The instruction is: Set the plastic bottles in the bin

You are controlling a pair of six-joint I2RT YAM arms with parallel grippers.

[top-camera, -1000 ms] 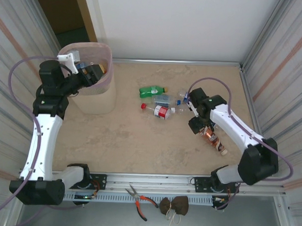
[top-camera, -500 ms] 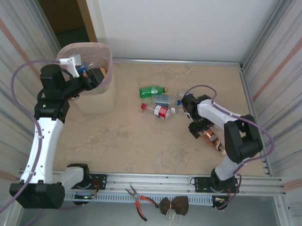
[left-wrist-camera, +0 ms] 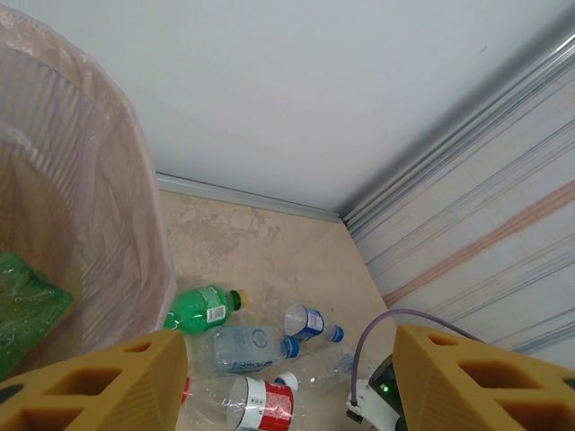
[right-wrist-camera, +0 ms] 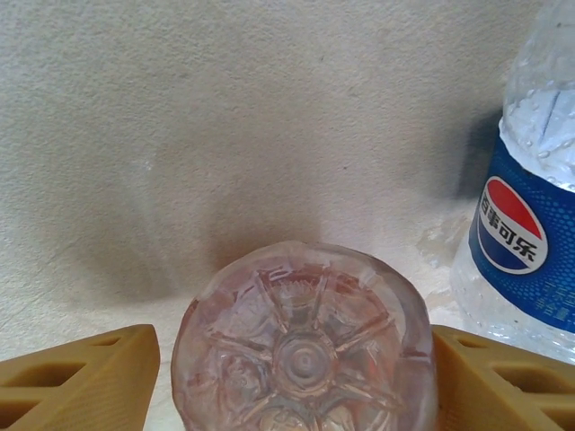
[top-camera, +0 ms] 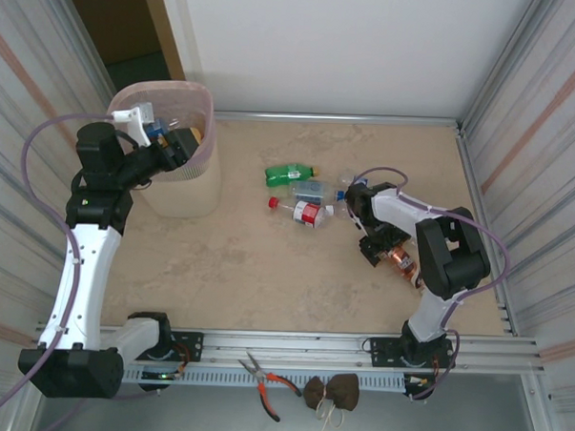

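Observation:
The pale pink bin (top-camera: 186, 187) stands at the back left, and a crushed green bottle (left-wrist-camera: 22, 310) lies inside it. My left gripper (top-camera: 176, 140) hangs at the bin's rim, open (left-wrist-camera: 292, 386) with nothing between its fingers. On the floor lie a green bottle (top-camera: 289, 175) (left-wrist-camera: 202, 307), a clear blue-capped one (top-camera: 310, 190) (left-wrist-camera: 241, 347) and a red-labelled one (top-camera: 305, 212) (left-wrist-camera: 260, 404). My right gripper (top-camera: 382, 246) is low over an orange-labelled bottle (top-camera: 406, 265). That bottle's base (right-wrist-camera: 305, 350) sits between the fingers, with a small gap on the left side. A blue-labelled bottle (right-wrist-camera: 530, 233) lies just right of it.
Striped walls (top-camera: 534, 140) close in both sides, and a white wall (top-camera: 324, 45) stands at the back. Pliers (top-camera: 266, 380) and two brown pouches (top-camera: 332, 392) lie below the front rail (top-camera: 291, 347). Bare floor (top-camera: 247, 271) lies between the bin and the bottles.
The right arm has folded in over the orange-labelled bottle and its fingers have narrowed round it. The left gripper stayed at the bin's rim.

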